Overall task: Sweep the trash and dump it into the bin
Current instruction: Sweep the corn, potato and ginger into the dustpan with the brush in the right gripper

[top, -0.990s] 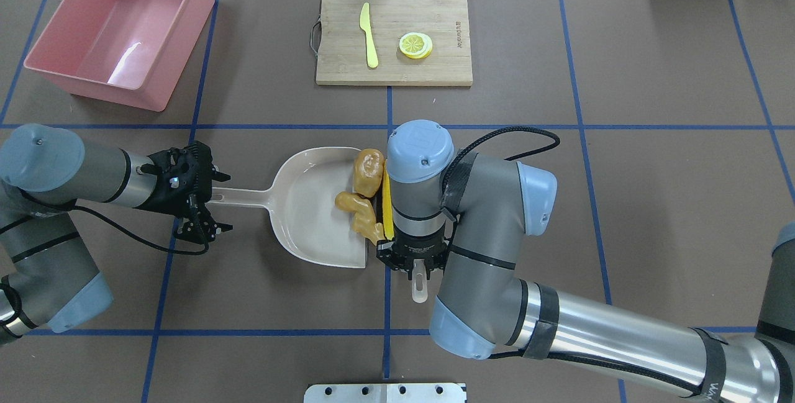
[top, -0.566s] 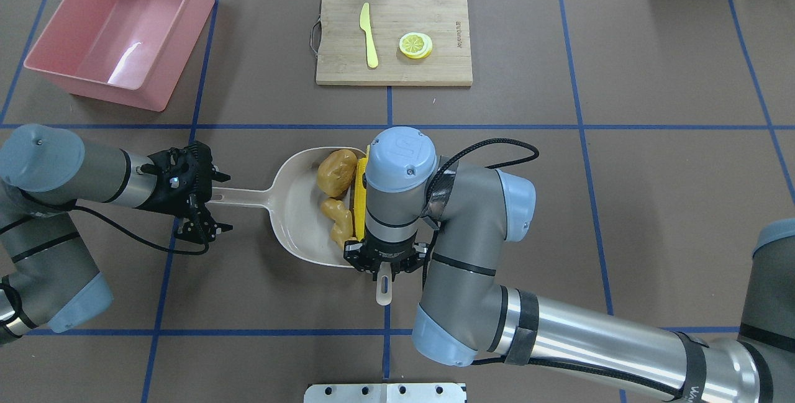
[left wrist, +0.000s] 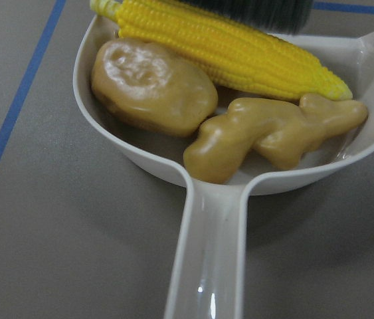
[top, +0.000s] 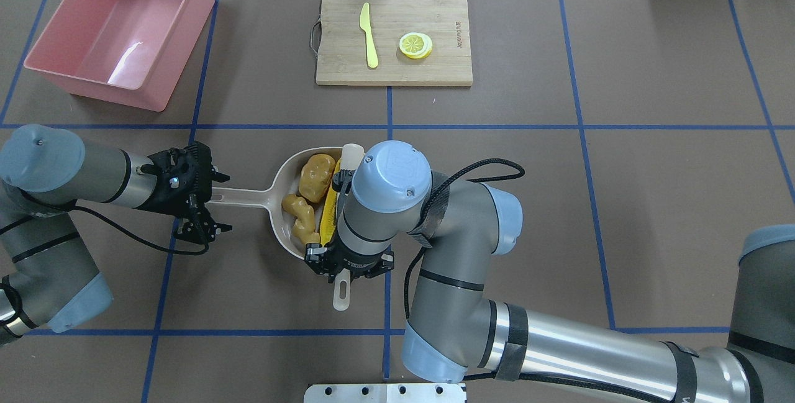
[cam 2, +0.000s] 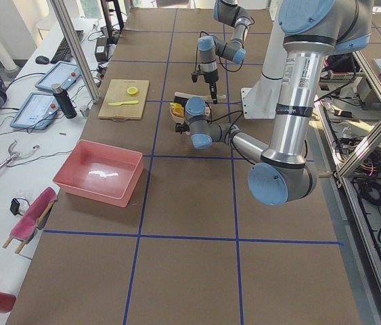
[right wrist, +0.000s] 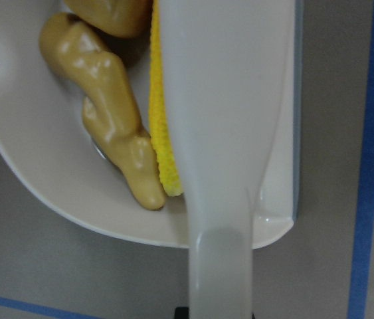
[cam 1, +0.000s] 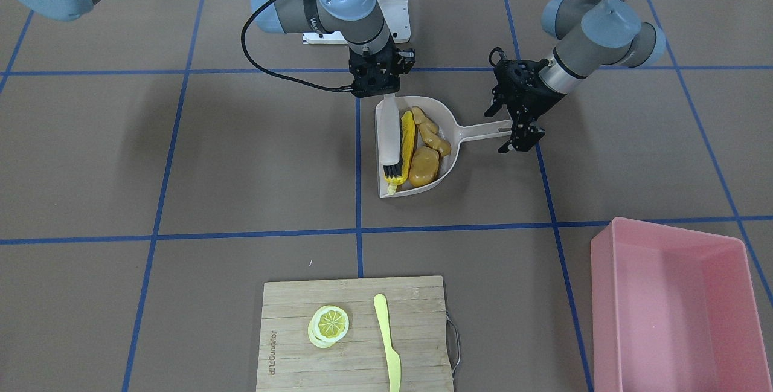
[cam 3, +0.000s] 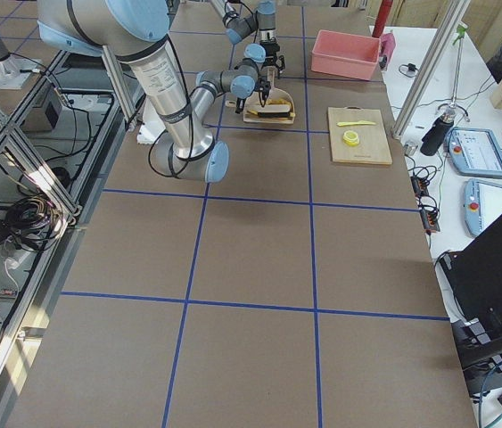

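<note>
Brown matting carries the pink bin (top: 118, 33) at ten o'clock; the left gripper (top: 202, 195) stands open by the dustpan handle (top: 242, 197), the pan resting flat, so corn (top: 328, 210), potato (top: 315, 176) and ginger (top: 301, 220) sit inside, penned by the brush (cam 1: 392, 138) clamped in the right gripper (top: 345, 266) at six o'clock

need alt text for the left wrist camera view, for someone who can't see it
Close-up of a beige dustpan on a brown table, its handle running toward the camera. In its scoop lie a yellow corn cob, a tan-orange potato and a knobbly ginger root, with dark brush bristles just behind the corn.
</note>
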Tool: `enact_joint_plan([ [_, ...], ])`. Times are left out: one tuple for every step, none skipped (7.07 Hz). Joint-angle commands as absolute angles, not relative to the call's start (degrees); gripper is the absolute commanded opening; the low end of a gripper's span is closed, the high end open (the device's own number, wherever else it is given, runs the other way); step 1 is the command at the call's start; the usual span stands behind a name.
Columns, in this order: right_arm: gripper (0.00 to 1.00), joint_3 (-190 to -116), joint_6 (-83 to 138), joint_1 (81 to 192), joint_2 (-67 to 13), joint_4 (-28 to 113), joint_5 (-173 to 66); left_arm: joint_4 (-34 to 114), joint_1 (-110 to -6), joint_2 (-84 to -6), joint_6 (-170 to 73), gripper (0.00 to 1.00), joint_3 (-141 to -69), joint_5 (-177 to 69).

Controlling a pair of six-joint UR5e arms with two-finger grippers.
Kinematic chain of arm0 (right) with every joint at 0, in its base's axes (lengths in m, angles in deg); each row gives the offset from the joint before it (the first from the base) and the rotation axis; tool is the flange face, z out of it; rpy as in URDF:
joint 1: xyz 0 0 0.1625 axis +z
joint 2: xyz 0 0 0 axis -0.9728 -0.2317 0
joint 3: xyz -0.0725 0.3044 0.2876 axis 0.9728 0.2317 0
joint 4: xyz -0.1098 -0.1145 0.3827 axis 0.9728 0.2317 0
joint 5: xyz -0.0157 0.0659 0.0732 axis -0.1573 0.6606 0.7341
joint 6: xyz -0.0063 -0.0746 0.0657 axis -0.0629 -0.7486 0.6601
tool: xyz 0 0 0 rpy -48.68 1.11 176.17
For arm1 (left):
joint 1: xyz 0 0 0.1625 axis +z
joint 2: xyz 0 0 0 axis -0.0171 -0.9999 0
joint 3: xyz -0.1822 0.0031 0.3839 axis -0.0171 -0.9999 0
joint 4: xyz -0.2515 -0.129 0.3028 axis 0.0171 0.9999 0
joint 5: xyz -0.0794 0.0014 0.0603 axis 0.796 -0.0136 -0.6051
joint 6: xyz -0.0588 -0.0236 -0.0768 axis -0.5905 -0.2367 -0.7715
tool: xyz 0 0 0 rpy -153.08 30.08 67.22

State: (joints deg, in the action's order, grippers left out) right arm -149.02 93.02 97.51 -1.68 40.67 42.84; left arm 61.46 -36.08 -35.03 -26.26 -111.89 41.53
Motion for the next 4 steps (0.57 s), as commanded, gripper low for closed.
enact_joint_plan([
  [0.0, -149.89, 97.75, 97.43, -1.89, 34.88, 42.05, 61.47, -36.02, -35.06, -26.26, 0.97, -111.72, 41.53],
  [0.0, -152.08, 98.82, 97.87, -2.59, 34.6, 43.0, 62.94, -36.02, -35.06, -26.44, 0.91, -111.28, 41.53],
  [0.0, -153.84, 98.92, 100.14, -3.38, 36.25, 47.8, 63.74, -35.94, -35.15, -28.53, 0.81, -111.1, 41.53],
  [0.0, -158.29, 97.52, 104.51, -5.13, 44.09, 52.37, 63.84, -35.85, -35.15, -28.64, 0.67, -111.27, 41.53],
])
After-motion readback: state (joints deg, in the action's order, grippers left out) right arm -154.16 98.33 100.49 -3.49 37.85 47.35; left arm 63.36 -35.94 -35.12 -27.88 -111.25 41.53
